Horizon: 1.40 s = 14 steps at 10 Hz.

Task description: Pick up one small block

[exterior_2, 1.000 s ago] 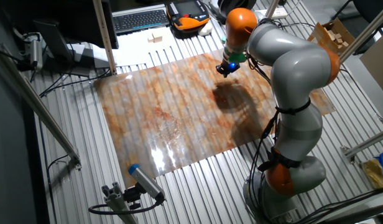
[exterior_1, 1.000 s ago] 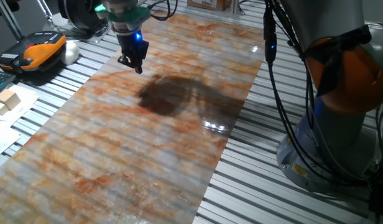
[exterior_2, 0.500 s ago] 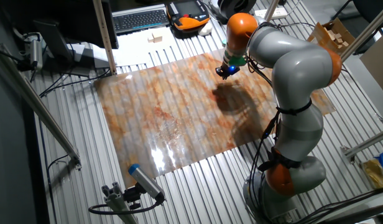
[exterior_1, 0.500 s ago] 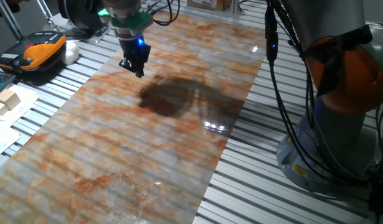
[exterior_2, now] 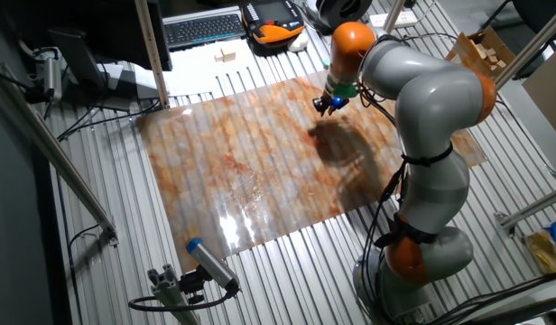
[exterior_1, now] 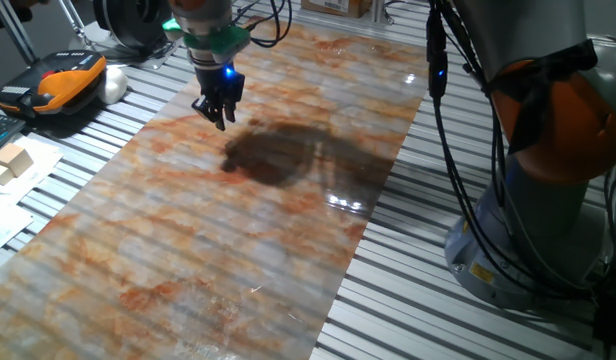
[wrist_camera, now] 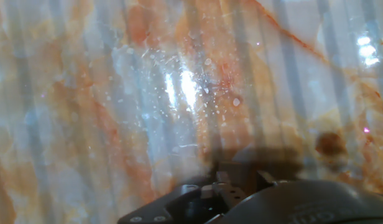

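Slatted metal rails form the bench (exterior_1: 458, 330), and a glossy sheet (exterior_1: 188, 250) printed like orange and grey marble lies across most of it. From one fixed view, the end effector (exterior_1: 220, 110) hangs over the sheet's far end, toward 11 o'clock, its dark fingers pointing down just above the surface. A green ring and a small blue light (exterior_1: 227, 68) sit above the fingers. A dark, smudged shadow (exterior_1: 273, 152) lies on the sheet just beside it, at 4 o'clock from the fingertips. In the other fixed view the end effector (exterior_2: 325, 106) sits at the sheet's 1 o'clock corner, carried by the grey and orange arm (exterior_2: 431, 90) that bends over from the base at 5 o'clock. The hand view shows only the dark housing (wrist_camera: 272, 202) along the lower edge and the marbled sheet with bright glare at 12 o'clock. The fingertips are slightly spread, with a small gap between them. The small block cannot be made out in any view, on the sheet or between the fingers. Off the sheet at 9 o'clock in one fixed view, pale wooden blocks (exterior_1: 10, 160) rest on white paper, with an orange and black handset (exterior_1: 58, 82) beyond them at 10 o'clock.
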Tool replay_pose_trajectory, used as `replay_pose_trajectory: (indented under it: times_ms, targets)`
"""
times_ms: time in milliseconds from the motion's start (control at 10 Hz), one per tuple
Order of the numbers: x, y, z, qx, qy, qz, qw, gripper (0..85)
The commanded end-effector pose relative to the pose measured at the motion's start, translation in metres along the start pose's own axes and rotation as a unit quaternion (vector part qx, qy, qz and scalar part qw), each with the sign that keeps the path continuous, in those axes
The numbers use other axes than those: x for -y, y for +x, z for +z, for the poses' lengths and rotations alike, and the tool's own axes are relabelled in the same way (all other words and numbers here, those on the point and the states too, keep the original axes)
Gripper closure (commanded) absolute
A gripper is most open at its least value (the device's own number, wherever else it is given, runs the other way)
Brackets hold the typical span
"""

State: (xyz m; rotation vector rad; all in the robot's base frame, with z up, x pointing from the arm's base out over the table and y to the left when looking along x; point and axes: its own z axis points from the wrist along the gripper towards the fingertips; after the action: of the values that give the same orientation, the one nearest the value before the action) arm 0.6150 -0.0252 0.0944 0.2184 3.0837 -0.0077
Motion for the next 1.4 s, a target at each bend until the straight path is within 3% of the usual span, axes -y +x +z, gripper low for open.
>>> replay_pose_trajectory:
  times_ms: [0, 200, 600, 700, 1300]
  targets:
    - [0.0, -0.001, 0.002, 0.0, 0.005, -0.012, 0.9999, 51.0]
    - [-0.001, -0.005, 0.009, -0.001, 0.018, -0.035, 0.9992, 51.0]
    - [-0.002, -0.003, 0.014, 0.003, 0.015, -0.032, 0.9994, 51.0]
    - [-0.003, -0.001, 0.018, 0.007, 0.013, -0.025, 0.9996, 34.0]
    - [-0.004, 0.0, 0.028, 0.007, 0.006, -0.011, 0.9999, 34.0]
